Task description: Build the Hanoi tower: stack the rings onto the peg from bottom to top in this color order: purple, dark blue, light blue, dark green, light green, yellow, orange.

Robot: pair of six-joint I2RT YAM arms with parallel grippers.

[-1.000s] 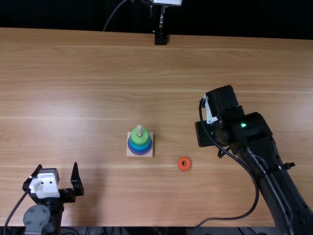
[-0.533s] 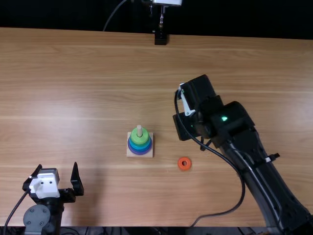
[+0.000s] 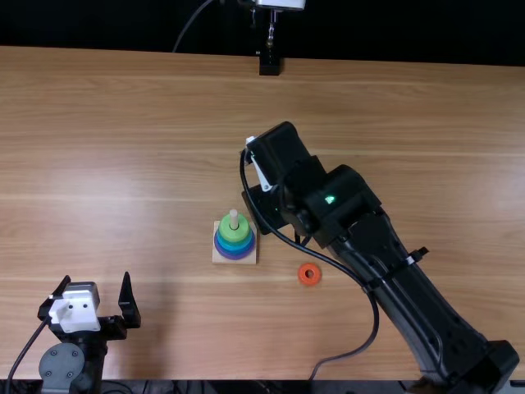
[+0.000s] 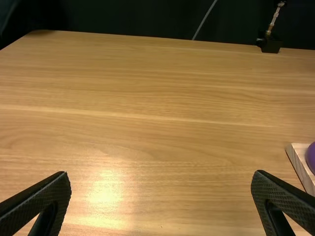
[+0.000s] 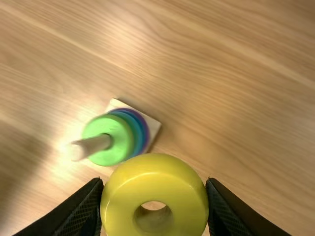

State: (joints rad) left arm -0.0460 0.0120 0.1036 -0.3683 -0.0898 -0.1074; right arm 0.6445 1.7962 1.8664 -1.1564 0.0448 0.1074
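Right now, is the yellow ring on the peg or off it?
Off it: the right gripper holds the yellow ring, and the peg pokes out bare.

Looks like robotics lab: left robot arm (image 3: 62,365) and right robot arm (image 3: 402,287) at wooden table (image 3: 148,148), trailing cable (image 3: 374,328), metal rod (image 3: 271,29) on black mount (image 3: 269,66) at far edge, darkness beyond

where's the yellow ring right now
In the right wrist view, the thick yellow ring sits between the right gripper's fingers, raised over the table near the wooden peg with its stacked rings.
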